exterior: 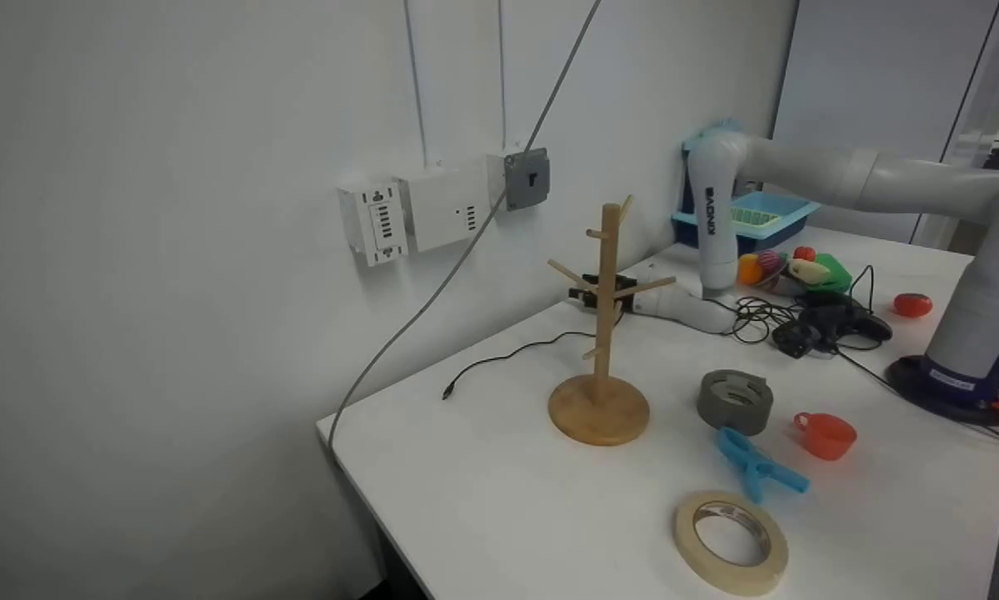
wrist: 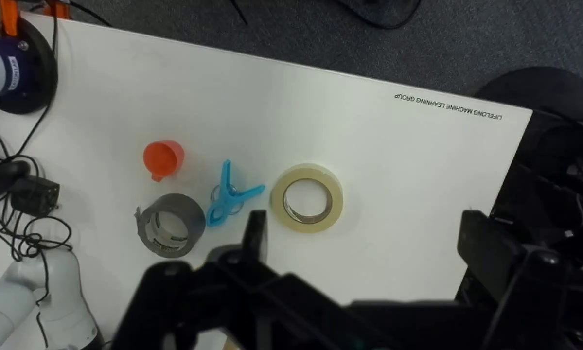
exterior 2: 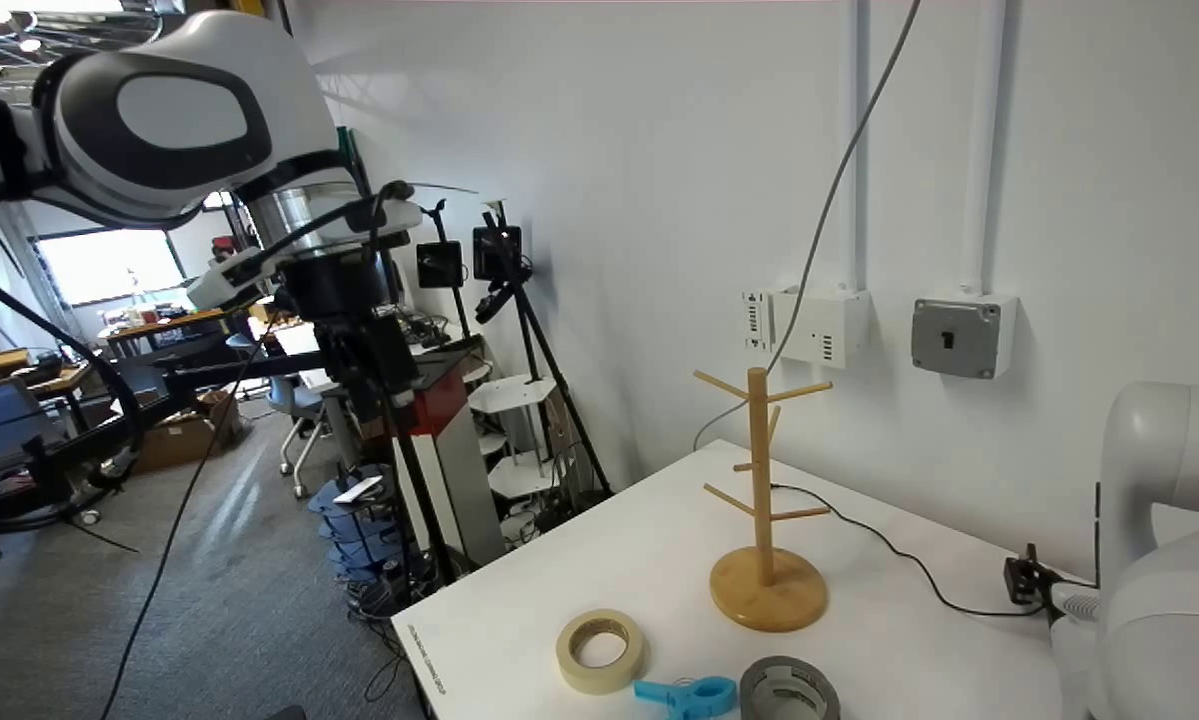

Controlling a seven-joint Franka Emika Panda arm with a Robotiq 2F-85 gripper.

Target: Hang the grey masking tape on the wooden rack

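Observation:
The grey masking tape [exterior: 728,417] lies flat on the white table in both exterior views, to one side of the wooden rack [exterior: 606,300]. That rack stands upright, and its pegs [exterior 2: 802,390] carry nothing. In the wrist view the grey roll [wrist: 194,221] sits left of my gripper [wrist: 364,214], outside the span of the jaws. The jaws are wide open with a cream tape ring showing between them. An exterior view shows my hand [exterior 2: 359,350] raised well above table height. Only a sliver of the rack [wrist: 230,345] peeks out at the wrist view's bottom edge.
A blue clamp [exterior: 753,465] lies close beside the grey roll, with a cream tape ring [wrist: 307,171] past it. A red cup [exterior: 831,437] is also near. A white arm [exterior: 720,208], cables and toy food [exterior: 770,262] occupy the table's far part. A cable crosses behind the rack.

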